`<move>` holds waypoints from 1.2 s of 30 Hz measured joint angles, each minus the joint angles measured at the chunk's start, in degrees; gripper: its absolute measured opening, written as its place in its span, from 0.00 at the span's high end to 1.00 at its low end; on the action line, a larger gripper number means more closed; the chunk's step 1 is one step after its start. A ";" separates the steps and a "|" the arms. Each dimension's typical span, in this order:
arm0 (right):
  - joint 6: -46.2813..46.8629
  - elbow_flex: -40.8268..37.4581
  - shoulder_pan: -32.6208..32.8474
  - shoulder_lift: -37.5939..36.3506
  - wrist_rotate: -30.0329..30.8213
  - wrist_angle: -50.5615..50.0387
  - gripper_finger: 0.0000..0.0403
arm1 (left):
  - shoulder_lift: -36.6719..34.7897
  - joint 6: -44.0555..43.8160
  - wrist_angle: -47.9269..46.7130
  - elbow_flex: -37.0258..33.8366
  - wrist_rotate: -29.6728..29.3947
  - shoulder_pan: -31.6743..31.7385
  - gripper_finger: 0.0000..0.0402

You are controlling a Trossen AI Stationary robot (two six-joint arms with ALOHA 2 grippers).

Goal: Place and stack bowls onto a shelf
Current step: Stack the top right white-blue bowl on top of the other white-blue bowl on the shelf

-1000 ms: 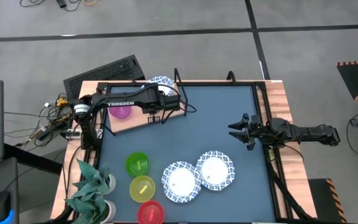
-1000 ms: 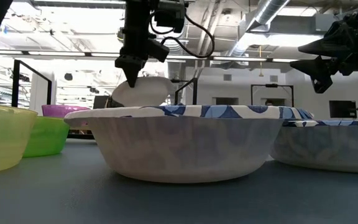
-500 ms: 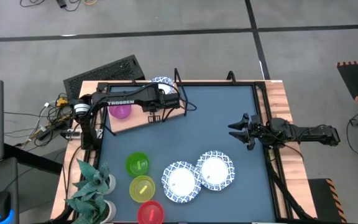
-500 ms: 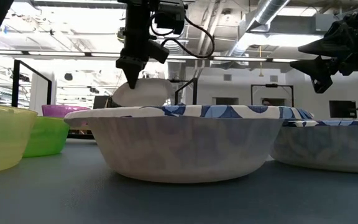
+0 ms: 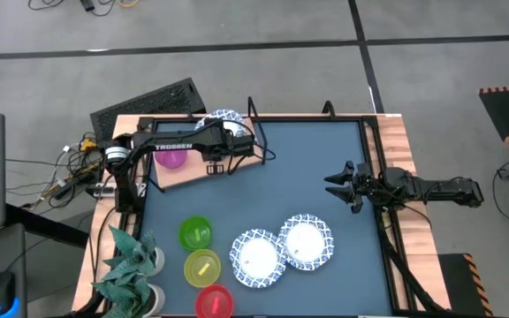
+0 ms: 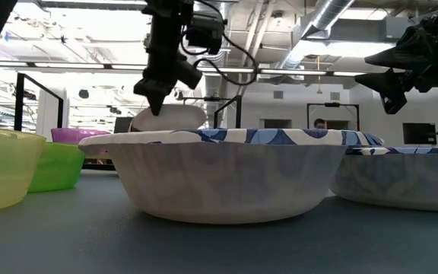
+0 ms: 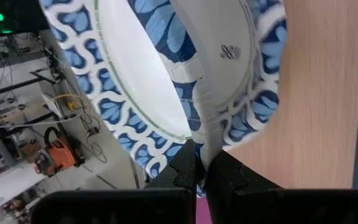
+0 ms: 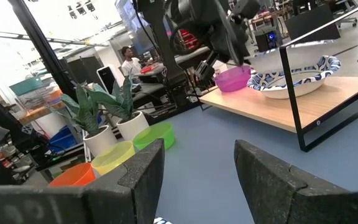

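The left tool [image 5: 226,140] has moved a bit w/ its blue-rim bowl [image 5: 220,121], which sat a little more to the right on the shelf [image 5: 193,170] a sec ago and now sits closer to the purple bowl [image 5: 173,157]. In the low view the bowl looks lower too, so I think it's nearly set down. That would mean one blue-rim bowl is about done, w/ more to go. The left tool is pinched shut on the bowl's rim, w/ both fingers [image 7: 225,174] tight on the edge in the wrist view. The left arm reaches across the back of the table [image 5: 325,177] from the left side, wrist bent down over the shelf. The right tool [image 5: 341,187] hangs above the right edge of the table, fingers part open, holding nothing, arm stretched in from the right. It has not moved. Two more blue-rim bowls [image 5: 281,249] sit touching at the front of the table. The green bowl [image 5: 194,233], yellow bowl [image 5: 202,267] and red bowl [image 5: 213,302] sit in a row by the plant [image 5: 132,258].
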 joint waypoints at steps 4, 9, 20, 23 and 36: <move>-0.31 -0.02 0.00 0.00 -0.02 0.00 0.45 | -0.01 -0.45 1.22 0.00 -2.11 -0.42 1.00; -0.46 -0.01 0.00 0.01 -0.02 0.00 0.45 | -0.01 -0.70 3.87 0.00 -0.77 -0.33 1.00; -0.48 -0.01 0.00 0.01 -0.06 0.00 0.45 | -0.01 -0.36 6.13 0.00 1.62 0.63 1.00; -0.48 0.01 0.00 0.00 -0.06 0.00 0.45 | -0.07 -0.23 7.38 -1.20 1.37 0.61 1.00; -0.48 -0.02 0.00 0.01 -0.15 0.00 0.45 | -0.01 -1.83 7.00 -5.58 -1.39 -0.78 1.00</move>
